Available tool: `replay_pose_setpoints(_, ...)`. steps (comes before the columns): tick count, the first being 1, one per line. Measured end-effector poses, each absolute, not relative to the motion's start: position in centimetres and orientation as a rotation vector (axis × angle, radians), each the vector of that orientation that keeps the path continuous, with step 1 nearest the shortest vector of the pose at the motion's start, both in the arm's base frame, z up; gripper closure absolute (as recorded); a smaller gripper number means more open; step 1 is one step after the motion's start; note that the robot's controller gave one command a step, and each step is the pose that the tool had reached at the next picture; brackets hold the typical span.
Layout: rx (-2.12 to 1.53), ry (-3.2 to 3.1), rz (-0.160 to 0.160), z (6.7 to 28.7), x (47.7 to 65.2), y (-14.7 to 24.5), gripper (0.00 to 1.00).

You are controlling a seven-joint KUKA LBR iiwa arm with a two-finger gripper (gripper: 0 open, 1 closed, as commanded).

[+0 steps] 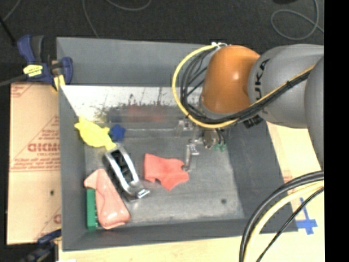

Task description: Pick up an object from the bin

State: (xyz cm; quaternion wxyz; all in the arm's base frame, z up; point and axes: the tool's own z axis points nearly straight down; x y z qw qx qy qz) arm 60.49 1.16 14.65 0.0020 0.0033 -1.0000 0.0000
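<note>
Approach step, nothing lifted yet. Near, 7 o'clock: pink lump [106, 198], green strip [91, 209], silver-black clip [124, 172]. Centre of bin [218, 192]: salmon-red floppy piece [162, 171], with the pincer [190, 160] at its 2 o'clock edge, maybe touching. Can't tell how open it is. Next move, likely: straddle that edge, close, lift. Far, 10 o'clock: yellow piece [94, 134], blue piece [116, 131].

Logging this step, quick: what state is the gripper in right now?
Gripper: cannot be told; it is by the right edge of the red cloth.
</note>
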Motion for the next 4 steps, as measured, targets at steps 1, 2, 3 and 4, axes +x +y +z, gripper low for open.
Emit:
replay_pose_setpoints(1, 0.011, -3.145, 0.0, 15.1, 60.7, 1.2, 0.0)
replay_pose_setpoints(2, 0.077, -3.15, 0.003, 11.8, 59.2, 3.1, 0.0)
replay_pose_setpoints(3, 0.304, -3.134, -0.001, 7.1, 56.1, 6.0, 1.0)
replay_pose_setpoints(4, 0.304, -3.134, -0.001, 7.1, 56.1, 6.0, 1.0)
